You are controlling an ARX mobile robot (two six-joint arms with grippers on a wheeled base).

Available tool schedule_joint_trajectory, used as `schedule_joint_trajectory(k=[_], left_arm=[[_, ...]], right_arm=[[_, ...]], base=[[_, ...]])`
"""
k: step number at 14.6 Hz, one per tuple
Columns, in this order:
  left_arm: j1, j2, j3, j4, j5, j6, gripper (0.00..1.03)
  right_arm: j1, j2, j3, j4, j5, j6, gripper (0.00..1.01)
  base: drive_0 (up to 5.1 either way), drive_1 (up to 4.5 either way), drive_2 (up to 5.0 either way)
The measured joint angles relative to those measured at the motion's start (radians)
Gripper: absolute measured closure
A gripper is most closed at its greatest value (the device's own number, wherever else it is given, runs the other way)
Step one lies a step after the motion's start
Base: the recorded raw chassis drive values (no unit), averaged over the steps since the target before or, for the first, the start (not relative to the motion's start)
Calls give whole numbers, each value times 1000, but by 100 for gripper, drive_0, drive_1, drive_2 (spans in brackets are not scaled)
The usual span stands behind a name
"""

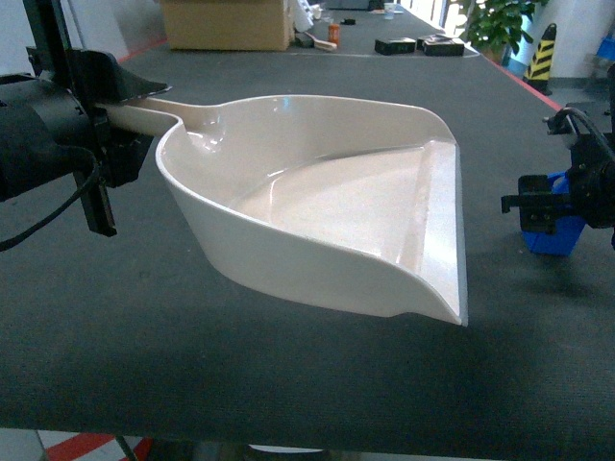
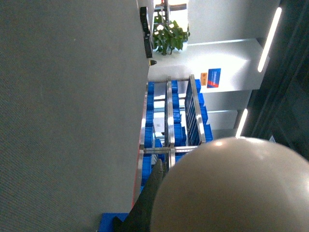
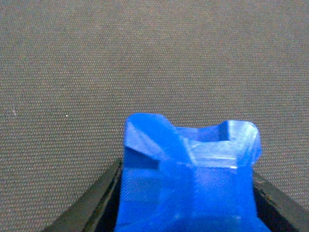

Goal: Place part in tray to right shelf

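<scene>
The beige tray (image 1: 317,202) hangs tilted over the dark table (image 1: 144,317), its open lip toward the right. My left gripper (image 1: 123,117) is shut on the tray's handle at the left. In the left wrist view the tray's rounded back (image 2: 241,188) fills the lower right, beside one dark finger (image 2: 154,198). The small blue part (image 1: 557,235) is at the right edge, low over the table and well apart from the tray. My right gripper (image 1: 546,216) is closing on it. The right wrist view shows the part (image 3: 188,174) between both dark fingers (image 3: 91,212).
A cardboard box (image 1: 226,24), black items (image 1: 418,44) and a potted plant (image 1: 495,24) stand at the table's far end. A metal shelf with blue crates (image 2: 171,116) shows beyond the table edge in the left wrist view. The table's front edge (image 1: 288,437) is close.
</scene>
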Motion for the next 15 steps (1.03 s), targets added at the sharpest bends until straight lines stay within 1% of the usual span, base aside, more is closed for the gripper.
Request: schedule_joint_trajectory(k=[1,2,3,4,5,6,7,8,9,10,11,12,13,14,15], left_arm=[[0,0,0,0,0,0,90],[0,0,0,1,0,0,90],[0,0,0,0,0,0,90],[0,0,0,1,0,0,90],[0,0,0,0,0,0,90],[0,0,0,0,0,0,90],[0,0,0,0,0,0,90],[0,0,0,0,0,0,90],[0,0,0,0,0,0,90],[0,0,0,0,0,0,90],[0,0,0,0,0,0,90],[0,0,0,0,0,0,90],[0,0,0,0,1,0,90],[0,0,0,0,-1,0,90],[0,0,0,0,0,1,90]], right_arm=[[0,-15,-17,29,1,1,50],[6,-73,-69,55,-2,5,54],[16,-172,-134,85,-34,18,54],[28,-240,-159,102,-54,31,54],[87,-404,-199,137,-105,59,54],[136,-482,-211,146,-124,68,54],[198,-550,-232,164,-142,74,54],[250,-585,-250,157,-176,91,54],[301,-599,-274,153,-198,113,54],[347,-601,-297,118,-235,142,54],[381,-600,-311,80,-264,179,54],[406,-592,-314,65,-277,210,54],[416,-589,-314,40,-311,251,54],[417,-587,-323,68,-330,279,48],[407,-600,-334,76,-362,312,35]], base=[[0,0,0],[0,0,0],[0,0,0],[0,0,0],[0,0,0],[0,0,0],[0,0,0],[0,0,0],[0,0,0],[0,0,0],[0,0,0],[0,0,0],[0,0,0],[0,0,0],[0,0,0]])
